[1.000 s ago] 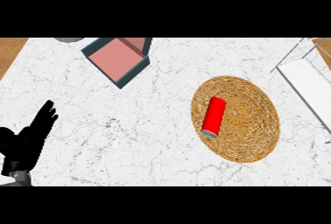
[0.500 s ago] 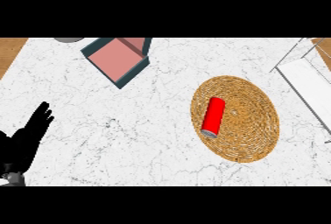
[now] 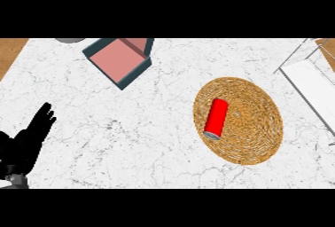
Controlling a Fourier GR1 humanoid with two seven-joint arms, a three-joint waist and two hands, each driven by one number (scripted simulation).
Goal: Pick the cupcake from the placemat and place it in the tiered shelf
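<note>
Bright, even, flat light over the white marble counter (image 3: 150,133), no clear source, hardly any cast shadows, no glare, red can (image 3: 215,118) softly shaded along its length, woven placemat (image 3: 252,133) evenly lit, edges straight, nothing blurred

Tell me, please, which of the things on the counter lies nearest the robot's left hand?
The teal box with the pink inside, toward the upper left, lies nearest the left hand; the woven placemat and its red cylinder lie further right.
</note>
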